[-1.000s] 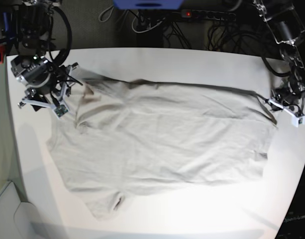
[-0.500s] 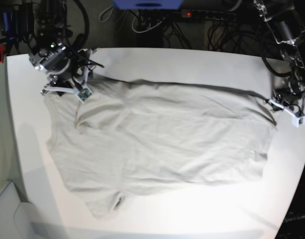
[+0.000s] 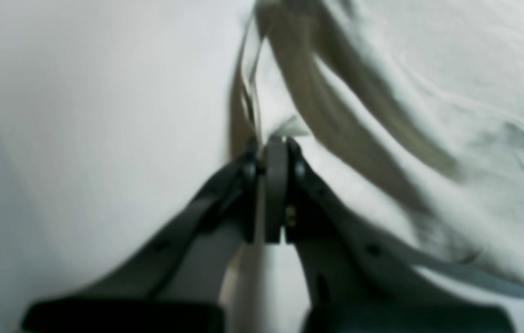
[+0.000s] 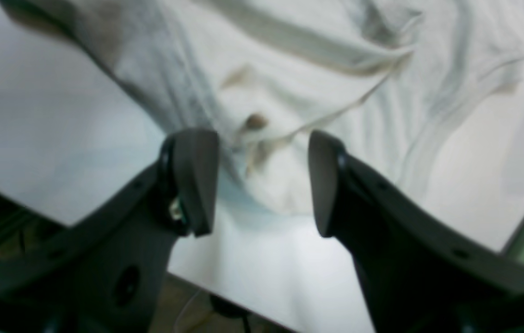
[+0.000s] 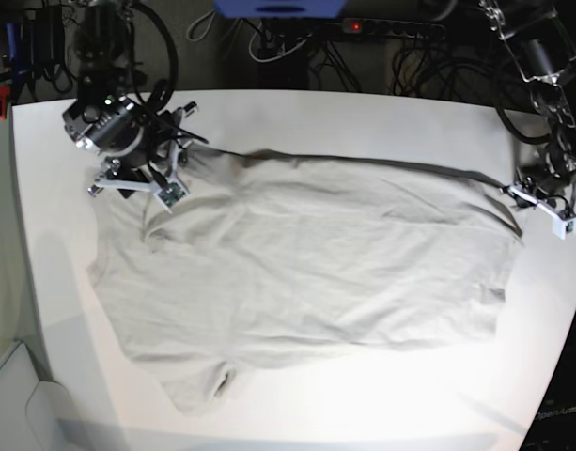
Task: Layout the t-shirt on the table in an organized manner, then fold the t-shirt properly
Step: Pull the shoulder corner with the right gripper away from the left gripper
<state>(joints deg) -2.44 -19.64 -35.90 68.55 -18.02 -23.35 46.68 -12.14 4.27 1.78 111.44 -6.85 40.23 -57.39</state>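
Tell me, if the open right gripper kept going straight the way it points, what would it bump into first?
Most likely the soft light grey-beige t-shirt. The right gripper has its jaws apart, aimed at a rumpled fold of cloth near the shirt's edge, with the smooth white table beneath. Depth is blurry, so how close is unclear.

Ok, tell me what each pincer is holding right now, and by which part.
Left pincer is shut on the t-shirt at its edge. Right pincer is open above the shirt, holding nothing.
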